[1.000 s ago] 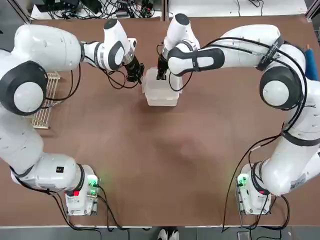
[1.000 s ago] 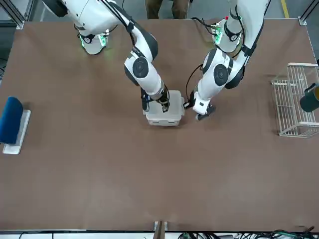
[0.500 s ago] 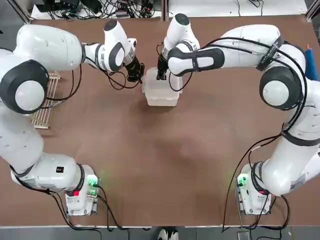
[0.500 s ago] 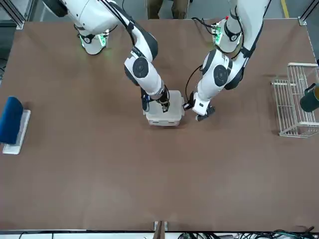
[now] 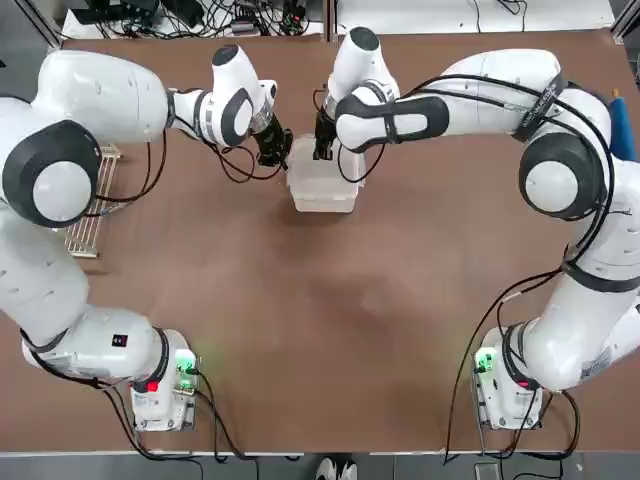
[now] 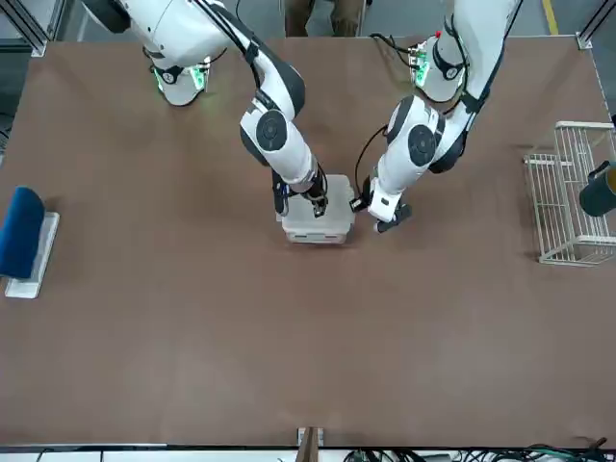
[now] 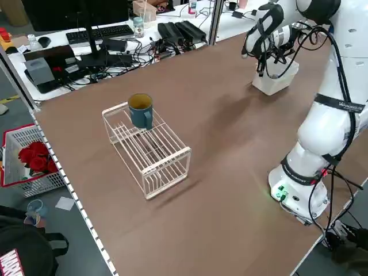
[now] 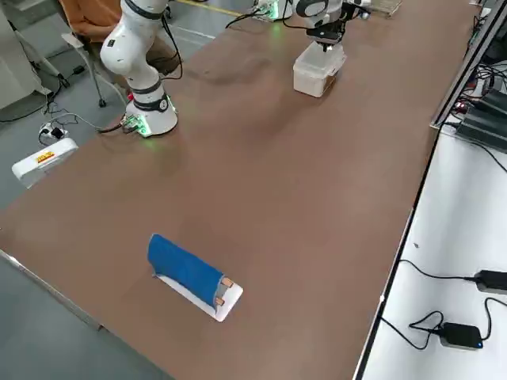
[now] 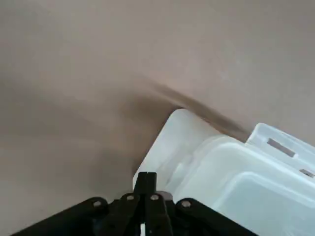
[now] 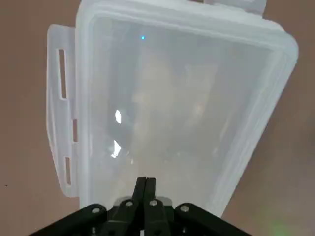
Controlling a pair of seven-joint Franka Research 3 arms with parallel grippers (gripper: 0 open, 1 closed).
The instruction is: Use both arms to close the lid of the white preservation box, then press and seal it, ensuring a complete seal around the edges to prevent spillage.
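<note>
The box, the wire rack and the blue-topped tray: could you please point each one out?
box (image 5: 322,185): top view, middle of its closed lid.
wire rack (image 7: 150,150): left side view, its upper bars.
blue-topped tray (image 8: 184,268): right side view, the blue top.

Counter (image 5: 330,330) plain brown. Preservation box (image 5: 322,188) translucent white. Arms (image 5: 90,100) glossy white, grey joint caps. Wire rack (image 7: 150,152) cream; mug (image 7: 140,110) on rack teal-blue.
</note>
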